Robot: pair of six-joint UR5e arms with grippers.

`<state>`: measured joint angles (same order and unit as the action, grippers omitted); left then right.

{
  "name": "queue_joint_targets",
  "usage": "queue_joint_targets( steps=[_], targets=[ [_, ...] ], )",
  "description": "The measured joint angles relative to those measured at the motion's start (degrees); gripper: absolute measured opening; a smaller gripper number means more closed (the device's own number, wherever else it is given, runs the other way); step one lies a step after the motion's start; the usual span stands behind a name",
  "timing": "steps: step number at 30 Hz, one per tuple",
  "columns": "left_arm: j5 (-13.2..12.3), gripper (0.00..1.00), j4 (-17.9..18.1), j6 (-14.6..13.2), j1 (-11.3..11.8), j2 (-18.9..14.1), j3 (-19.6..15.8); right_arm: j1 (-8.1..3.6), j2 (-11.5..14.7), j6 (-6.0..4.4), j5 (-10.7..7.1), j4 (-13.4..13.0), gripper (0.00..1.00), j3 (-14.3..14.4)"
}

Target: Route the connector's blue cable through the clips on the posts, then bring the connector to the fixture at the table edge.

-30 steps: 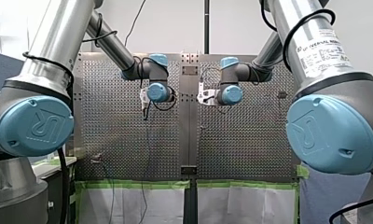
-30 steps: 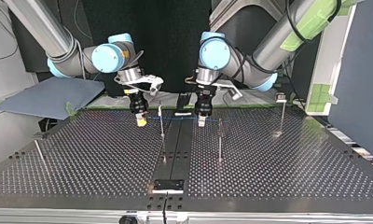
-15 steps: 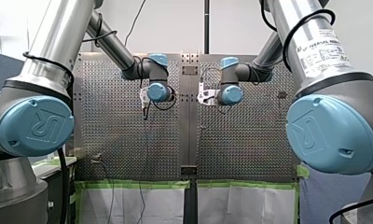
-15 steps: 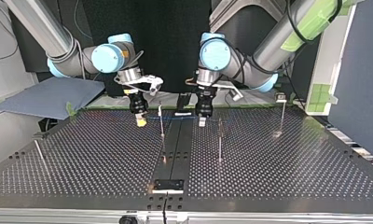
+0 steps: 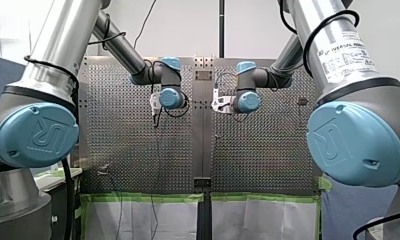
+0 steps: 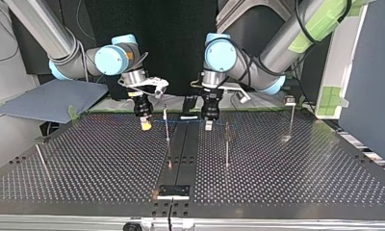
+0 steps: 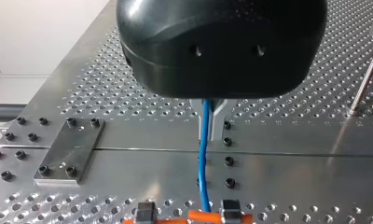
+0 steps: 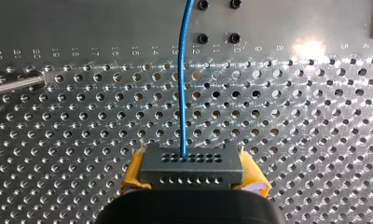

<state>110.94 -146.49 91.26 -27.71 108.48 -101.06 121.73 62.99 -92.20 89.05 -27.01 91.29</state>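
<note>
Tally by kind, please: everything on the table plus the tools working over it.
Posts: 4
Grippers: 2, left gripper and right gripper
Connector: 1
Blue cable: 1
Fixture: 1
Total: 9

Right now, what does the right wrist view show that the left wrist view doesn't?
Right wrist only: the dark connector, gripped by my right pincer, with the blue cable leaving its holed face. Left wrist only: my left pincer shut on that cable further along, and a bolted plate beside it. Both: the cable, the perforated table, and some of my right pincer's pads.
</note>
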Motion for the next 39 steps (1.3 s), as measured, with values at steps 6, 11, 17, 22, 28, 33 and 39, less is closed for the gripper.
queue_joint_targets(
  steps=[6, 11, 17, 22, 28, 33, 39],
  targets=[
    [0.0, 0.01, 0.0, -0.4, -0.8, 0.0, -0.1, 0.04, 0.0, 0.04, 0.02, 1.2, 0.0, 0.0],
    [0.0, 0.01, 0.1, -0.5, -1.6, 0.1, -0.2, 0.08, -0.1, 0.29, 0.15, 2.2, 0.0, 0.4],
    [-0.1, 0.01, 0.2, -0.7, -2.2, 1.0, -0.2, -0.77, -0.1, 0.2, 0.49, 0.3, 0.0, 2.9],
    [0.0, 0.01, 0.2, -1.1, -2.7, 2.7, -0.2, -1.32, -0.1, -0.03, 0.58, -2.0, 0.0, 5.3],
    [0.1, 0.01, 0.6, -1.1, -3.7, 3.6, -0.5, -1.57, -0.2, 0.15, 0.61, -4.5, 0.0, 7.2],
    [0.5, 0.01, 1.4, -1.2, -4.6, 5.1, -1.3, -1.6, -0.3, 1.08, 0.63, -4.6, 0.0, 7.8],
    [0.7, 0.01, 3.2, -1.1, -5.4, 6.7, -1.9, -1.62, -0.5, 1.89, 0.55, -5.6, 0.0, 9.2]
  ],
)
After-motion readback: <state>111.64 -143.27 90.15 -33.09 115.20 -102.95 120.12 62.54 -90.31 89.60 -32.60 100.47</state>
